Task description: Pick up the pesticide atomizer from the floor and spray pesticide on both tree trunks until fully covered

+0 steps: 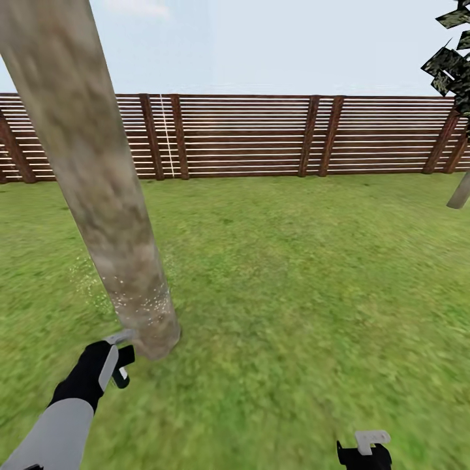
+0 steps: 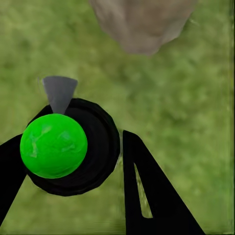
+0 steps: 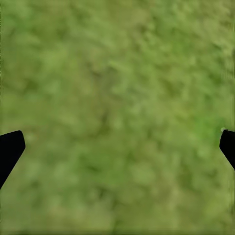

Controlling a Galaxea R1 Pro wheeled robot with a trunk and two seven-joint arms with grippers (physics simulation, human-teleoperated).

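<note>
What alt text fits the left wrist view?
The left gripper holds the pesticide atomizer, a black round body with a bright green ball, between its black fingers. Beyond lies grass, with the base of a tree trunk ahead.

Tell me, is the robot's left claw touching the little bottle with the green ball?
Touching. In the left wrist view, the left gripper has black fingers pressed against both sides of the pesticide atomizer.

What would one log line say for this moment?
left end effector: holds atomizer, aimed at tree trunk base | right end effector: open, over grass
</note>
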